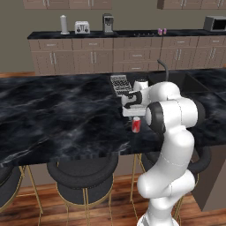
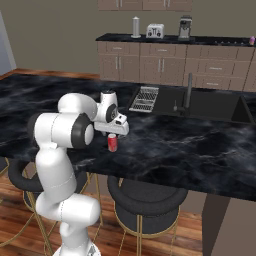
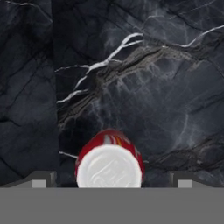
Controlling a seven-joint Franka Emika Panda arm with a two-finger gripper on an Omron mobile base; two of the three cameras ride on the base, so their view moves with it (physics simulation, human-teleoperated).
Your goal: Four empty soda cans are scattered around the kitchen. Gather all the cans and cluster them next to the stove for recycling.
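A red soda can stands upright near the front edge of the black marble island counter. My gripper hangs straight above it, pointing down. In the hand view the can's silver top lies between the two fingertips, which stand wide apart and do not touch it; the gripper is open. Two purple soda cans stand on the back counter by the black stove; one purple can shows at the far right.
A dish rack, a black faucet and a sink lie beyond the arm. Black stools stand under the island's front edge. On the back counter are a white canister, a toaster, a coffee machine and a microwave.
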